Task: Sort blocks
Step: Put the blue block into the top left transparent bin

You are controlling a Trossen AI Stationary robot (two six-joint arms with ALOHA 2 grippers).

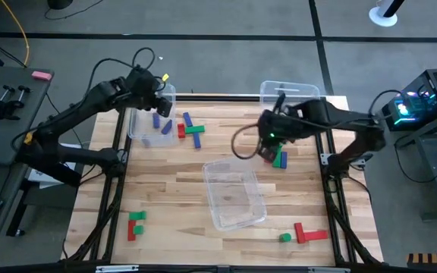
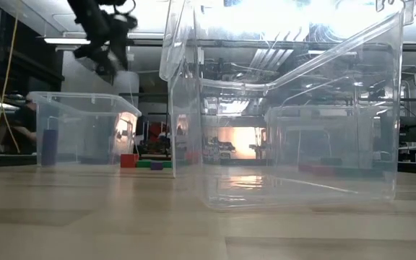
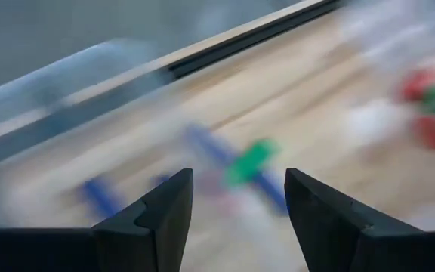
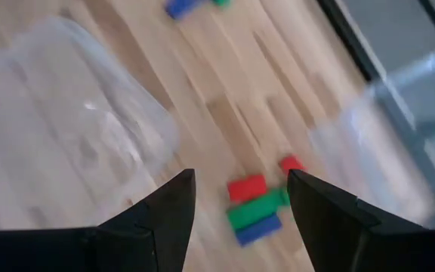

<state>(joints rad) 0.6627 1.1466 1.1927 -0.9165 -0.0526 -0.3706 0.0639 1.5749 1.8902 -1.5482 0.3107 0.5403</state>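
Tools: left tool [image 3: 232, 219] spread over far-left bin [image 1: 136, 127] | right tool [image 4: 240, 219] spread above blocks [image 4: 254, 205] | middle bin [image 1: 235, 194] between

centre bin [image 1: 236, 199] blocks mid-table.

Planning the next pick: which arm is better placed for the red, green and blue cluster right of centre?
Right. The right claw hangs open over that cluster, whose blocks show between its fingers in the right wrist view. The left claw, also open, is over the left bin.
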